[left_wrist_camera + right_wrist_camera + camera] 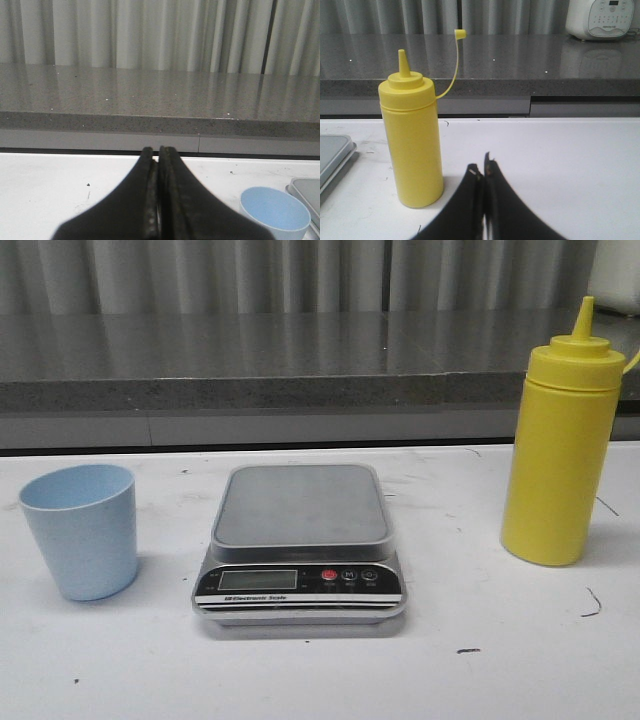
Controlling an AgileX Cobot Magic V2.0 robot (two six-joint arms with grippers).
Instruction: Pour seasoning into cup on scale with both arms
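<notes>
The yellow seasoning bottle point(558, 455) stands upright at the right of the white table; in the right wrist view point(412, 145) its tip cap hangs off on its tether. The pale blue cup point(82, 530) stands at the left, empty, also in the left wrist view point(274, 214). The scale point(300, 540) sits between them with nothing on its grey platform. My left gripper point(158, 152) is shut and empty, beside the cup and apart from it. My right gripper point(481, 167) is shut and empty, beside the bottle and apart from it. Neither gripper shows in the front view.
A grey speckled counter ledge point(250, 360) runs along the table's far edge, with pale curtains behind. A white rice cooker point(602, 19) stands on the counter beyond the bottle. The scale's corner point(332, 155) lies next to the bottle.
</notes>
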